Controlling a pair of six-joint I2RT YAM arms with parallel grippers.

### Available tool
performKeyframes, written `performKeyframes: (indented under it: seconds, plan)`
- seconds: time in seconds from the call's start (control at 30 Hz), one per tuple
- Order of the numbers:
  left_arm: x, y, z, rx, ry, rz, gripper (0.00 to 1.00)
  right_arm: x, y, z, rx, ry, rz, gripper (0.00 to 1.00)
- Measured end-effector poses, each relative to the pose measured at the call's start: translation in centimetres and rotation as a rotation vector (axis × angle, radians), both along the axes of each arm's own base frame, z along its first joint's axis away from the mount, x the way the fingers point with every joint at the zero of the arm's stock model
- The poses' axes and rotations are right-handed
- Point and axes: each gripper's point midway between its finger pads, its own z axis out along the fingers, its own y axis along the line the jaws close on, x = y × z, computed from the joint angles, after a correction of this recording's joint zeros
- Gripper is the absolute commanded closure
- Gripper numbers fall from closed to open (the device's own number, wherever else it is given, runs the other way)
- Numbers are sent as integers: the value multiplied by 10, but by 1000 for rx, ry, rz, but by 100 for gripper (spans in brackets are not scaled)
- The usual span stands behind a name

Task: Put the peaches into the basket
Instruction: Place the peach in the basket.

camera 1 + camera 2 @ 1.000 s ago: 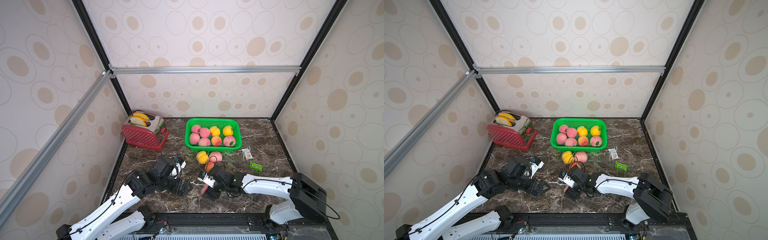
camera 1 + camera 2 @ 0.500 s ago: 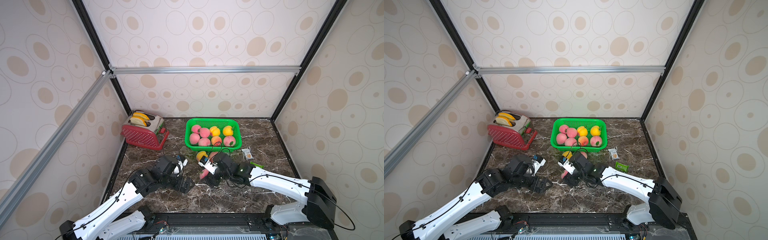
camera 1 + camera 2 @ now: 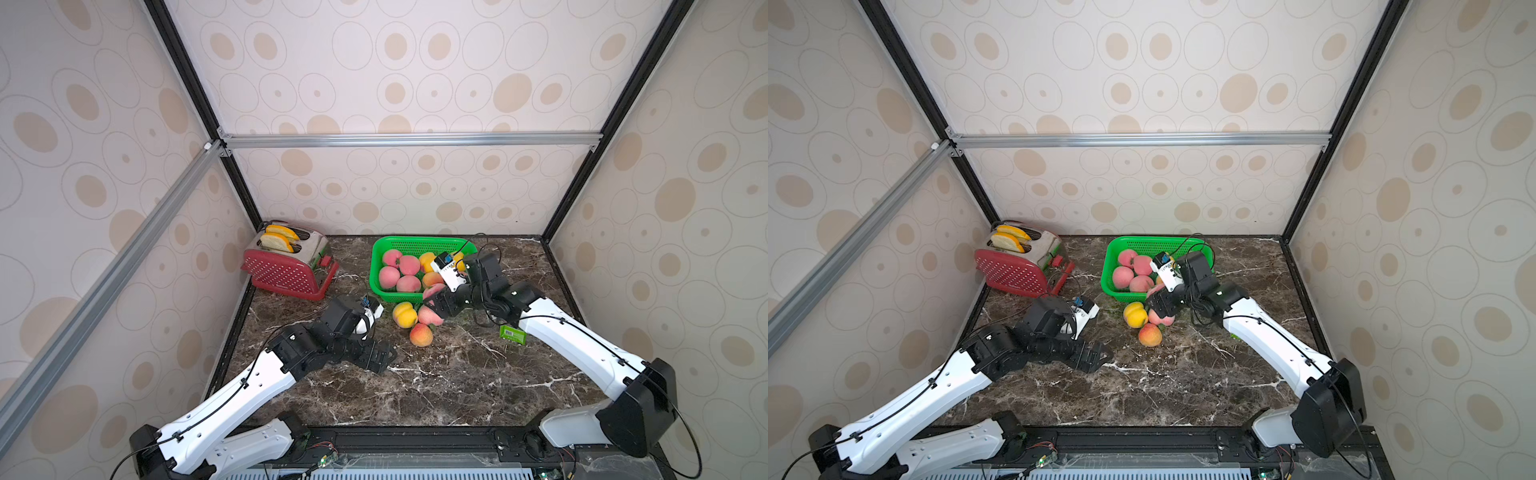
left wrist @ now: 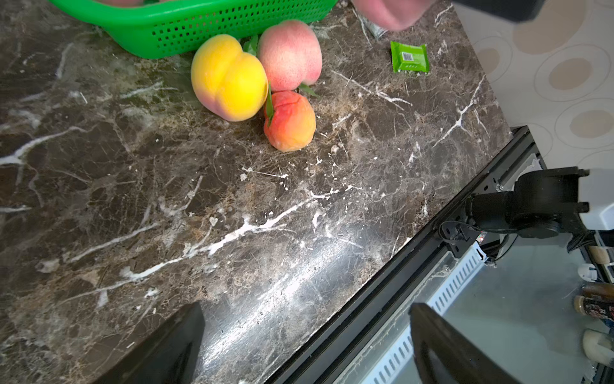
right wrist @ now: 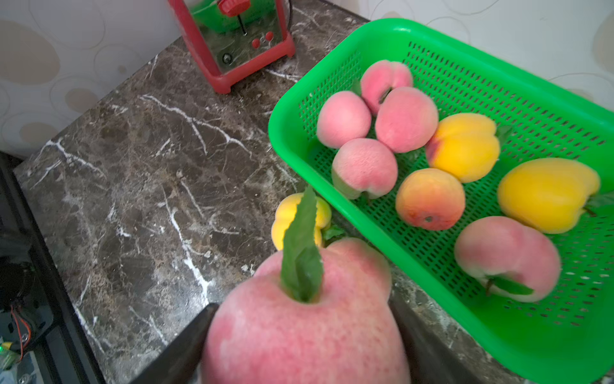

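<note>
Hidden: the right arm covers part of the bright green perforated plastic basket (image 3: 415, 241) in both top views, and the held fruit is cut off in the right wrist view.

Right claw (image 5: 305, 352): clamped on a fuzzy pink peach with green leaf (image 5: 299, 332) at the basket's near rim.

Left claw (image 4: 305, 349): wide apart and empty, over the dark marble table (image 4: 199, 206).

Basket contents: eight peaches (image 5: 405, 119), pink, yellow and orange-red.

Loose peaches (image 4: 229, 78): three, clustered on the table beside the basket.

Circle-patterned beige walls (image 3: 395, 83), dark marble tabletop (image 3: 436, 386)
</note>
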Motion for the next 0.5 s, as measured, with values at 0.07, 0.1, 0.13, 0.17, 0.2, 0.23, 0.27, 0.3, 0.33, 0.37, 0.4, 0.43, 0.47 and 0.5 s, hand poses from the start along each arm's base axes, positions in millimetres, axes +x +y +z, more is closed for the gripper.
performKeyframes:
  seconds: [0.07, 0.1, 0.13, 0.17, 0.2, 0.23, 0.27, 0.3, 0.33, 0.37, 0.4, 0.43, 0.47, 0.5]
  plan:
    - [4, -2, 5, 1, -16, -2, 1, 13, -3, 6, 6, -4, -19, 59]
    - [7, -3, 6, 2, -24, -1, 1, 19, -4, 8, 6, -4, -25, 59]
    - [10, -5, 8, 7, -30, 3, 1, 25, -6, 9, 3, -2, -32, 59]
    - [14, -6, 9, 12, -37, 8, 1, 32, -7, 9, 0, 1, -40, 59]
    - [17, -7, 10, 16, -42, 13, 1, 38, -9, 9, 0, 4, -48, 59]
    - [21, -9, 10, 21, -47, 18, 1, 45, -12, 9, 1, 7, -58, 59]
    - [24, -11, 10, 21, -52, 22, 1, 51, -14, 8, 1, 12, -67, 59]
    - [27, -13, 10, 22, -56, 25, 1, 58, -18, 7, 0, 17, -79, 59]
    - [30, -16, 11, 19, -60, 27, 1, 64, -22, 4, -1, 24, -91, 59]
    - [33, -18, 11, 16, -63, 28, 1, 69, -25, 3, -2, 29, -100, 59]
    - [35, -20, 10, 13, -66, 28, 1, 76, -29, 0, -3, 36, -112, 59]
    - [37, -22, 10, 11, -67, 28, 1, 81, -32, -3, -5, 43, -122, 59]
    - [39, -24, 10, 11, -67, 28, 1, 86, -35, -6, -7, 50, -131, 59]
    - [41, -26, 11, 10, -68, 28, 1, 92, -37, -10, -11, 57, -140, 59]
